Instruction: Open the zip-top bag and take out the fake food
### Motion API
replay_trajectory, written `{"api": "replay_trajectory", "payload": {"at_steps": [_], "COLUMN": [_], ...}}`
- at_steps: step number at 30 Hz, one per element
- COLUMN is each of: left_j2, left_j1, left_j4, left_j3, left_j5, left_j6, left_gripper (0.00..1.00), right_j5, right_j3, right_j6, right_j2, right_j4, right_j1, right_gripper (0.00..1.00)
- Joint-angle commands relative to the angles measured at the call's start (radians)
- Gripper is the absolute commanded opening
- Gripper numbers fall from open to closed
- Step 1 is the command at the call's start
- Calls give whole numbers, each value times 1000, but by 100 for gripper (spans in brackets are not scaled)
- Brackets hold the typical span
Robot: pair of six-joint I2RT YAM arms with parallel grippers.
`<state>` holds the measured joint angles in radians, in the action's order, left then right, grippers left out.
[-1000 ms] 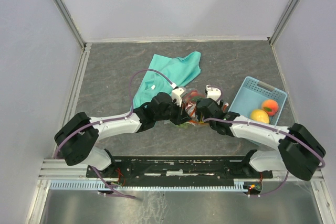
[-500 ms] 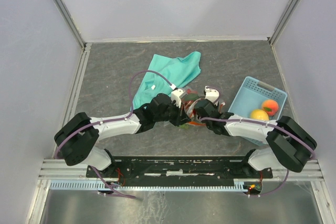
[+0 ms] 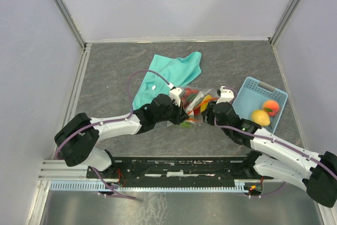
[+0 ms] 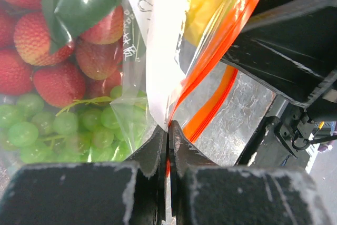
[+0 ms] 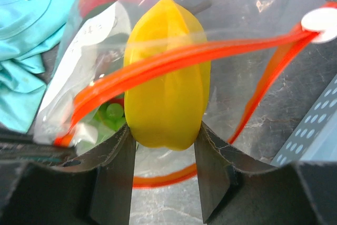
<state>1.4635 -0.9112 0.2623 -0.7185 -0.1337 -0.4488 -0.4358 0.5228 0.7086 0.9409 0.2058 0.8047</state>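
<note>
The zip-top bag (image 3: 192,100) lies mid-table with its orange-red zip strip (image 5: 158,61) parted into a wide loop. My left gripper (image 4: 168,130) is shut on the bag's edge by the strip, seen from above as the left gripper (image 3: 180,110). Red berries (image 4: 47,67) and green grapes (image 4: 63,130) of the fake food show through the plastic. My right gripper (image 5: 166,129) is shut on a ribbed yellow fruit (image 5: 167,72) that sits in the bag's open mouth. In the top view the right gripper (image 3: 209,110) is at the bag's right end.
A light blue basket (image 3: 247,85) to the right holds a peach (image 3: 271,107) and a lemon (image 3: 260,116). A teal cloth (image 3: 168,75) lies just behind and left of the bag. Grey walls enclose the table on three sides.
My right gripper's jaws have closed on the yellow fruit and the wrist has drawn back to the right. The bag is stretched between the two grippers. The left gripper has stayed shut.
</note>
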Motion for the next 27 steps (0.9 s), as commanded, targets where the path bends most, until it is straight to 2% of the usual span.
{"api": "replay_trajectory", "payload": {"at_steps": [1, 6, 12, 20, 23, 25, 27], "left_j2": [5, 19, 80, 124, 143, 144, 139], "left_j1": [0, 3, 2, 9, 19, 23, 23], "left_j4": [-7, -46, -67, -98, -120, -121, -113], "left_j3": [-69, -109, -139, -180, -196, -192, -178], "left_j5": [87, 143, 110, 114, 107, 101, 96], "left_j6": [-12, 20, 42, 30, 32, 33, 32], "left_gripper": [3, 3, 3, 3, 3, 3, 3], "right_j5": [107, 167, 167, 186, 101, -17, -201], "right_j3": [-2, -29, -31, -19, 14, 58, 97], "right_j6": [31, 69, 90, 120, 97, 78, 71], "right_j2": [-23, -92, -263, -405, -517, -590, -635], "right_j4": [68, 97, 145, 241, 353, 444, 533], "right_j1": [-1, -1, -2, -2, -2, -2, -2], "right_gripper": [29, 28, 28, 28, 28, 27, 27]}}
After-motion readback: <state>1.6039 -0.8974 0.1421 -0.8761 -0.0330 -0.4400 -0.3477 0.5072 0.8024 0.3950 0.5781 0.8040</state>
